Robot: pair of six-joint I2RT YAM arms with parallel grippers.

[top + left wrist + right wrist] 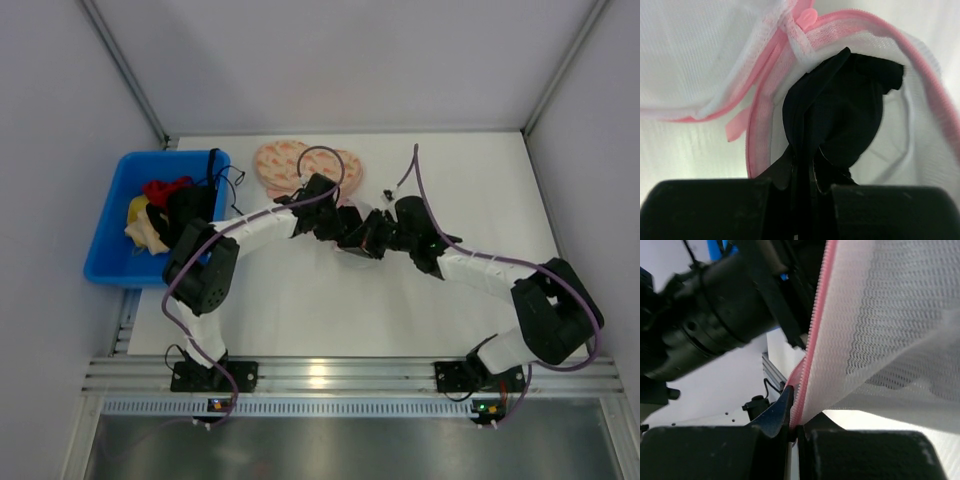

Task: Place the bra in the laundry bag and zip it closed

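— White desk point(300, 300), pale grey walls point(350, 60) on three sides, both arms bent in to meet near the middle. Can you make out the laundry bag point(700, 55) from above?

— Barely. Overhead, the two wrists crowd over it. Only a pale smudge shows beneath them, and from there I can't tell how either gripper stands.

— And the wrist cameras?

— The left one is clearer. The left gripper point(802, 187) is closed tight on the bra point(840, 110), a bunched black fold. It rises from between the fingers and sits in the mouth of the bag, framed by the pink zip rim point(754, 130). How much of it is inside I can't say, as its lower part is lost behind the fingers.

— The zip?

— Open around the black fabric. A pink pull point(807, 17) shows at the top edge, partly cut off.

— And the right side?

— The right gripper point(795, 427) is pinched on the pink zip edge, with white mesh fanning up to the right. The bra shows dark through the mesh in that view. The left arm's dark wrist point(715, 325) fills the upper left, blurred.

— Anything else about?

— A peach-pink heart-shaped cloth point(290, 165) lies flat behind the arms, with a purple cable point(325, 149) looping across it. A blue bin point(105, 270) sits at the desk's left edge, well apart from the bag. It holds red, cream and black garments, tangled so I can't tell them apart.
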